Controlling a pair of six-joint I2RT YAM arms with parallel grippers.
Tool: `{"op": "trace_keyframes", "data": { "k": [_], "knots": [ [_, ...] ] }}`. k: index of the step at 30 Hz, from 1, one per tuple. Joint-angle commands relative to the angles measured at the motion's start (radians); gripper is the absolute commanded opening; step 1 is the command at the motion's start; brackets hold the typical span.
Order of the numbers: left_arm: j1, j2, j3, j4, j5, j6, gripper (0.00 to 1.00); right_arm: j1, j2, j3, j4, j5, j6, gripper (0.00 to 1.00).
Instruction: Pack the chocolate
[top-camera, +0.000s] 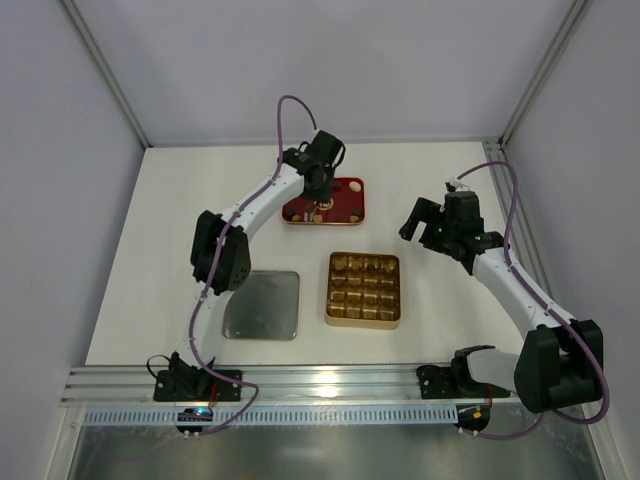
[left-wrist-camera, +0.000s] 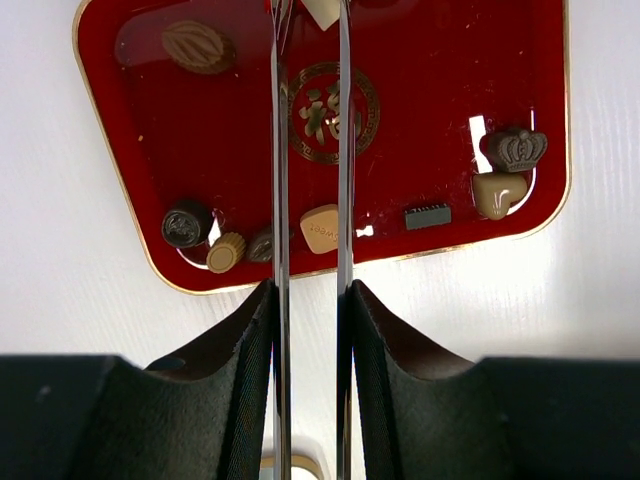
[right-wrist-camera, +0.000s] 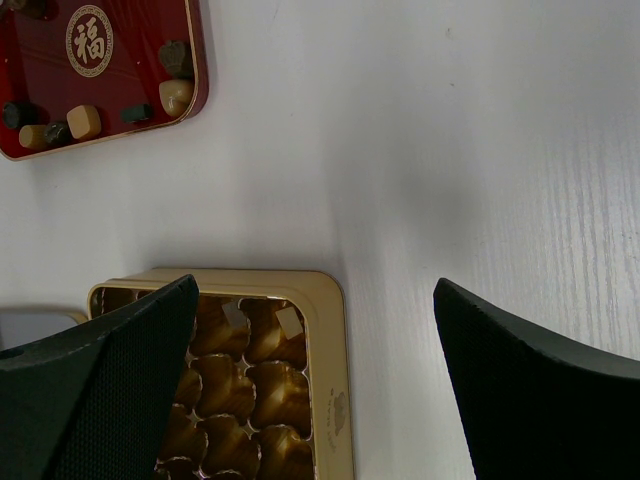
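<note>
left fingers (left-wrist-camera: 235, 400) narrowly parted around pale chocolate (left-wrist-camera: 322, 10), grip unclear, right fingers (right-wrist-camera: 100, 380) spread wide, empty

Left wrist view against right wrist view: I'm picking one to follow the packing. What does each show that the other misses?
Only the left wrist view: the left hand over the red tray, a pale chocolate between its fingertips. Only the right wrist view: the gold tray, two pale pieces showing in it, and the wide-open right hand. Both: the red tray, chocolates along its edge and the white table.
</note>
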Motion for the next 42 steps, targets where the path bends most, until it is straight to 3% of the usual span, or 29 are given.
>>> {"op": "trace_keyframes", "data": {
  "k": [1,42],
  "knots": [
    [0.002,-0.078,-0.022,0.012,0.015,-0.011,0.33,0.006,-0.014,0.006,0.027,-0.002,-0.009,1.00],
    [-0.012,-0.044,-0.005,-0.020,0.063,-0.014,0.35,0.006,-0.053,-0.005,0.004,0.012,-0.010,1.00]
  ]
}}
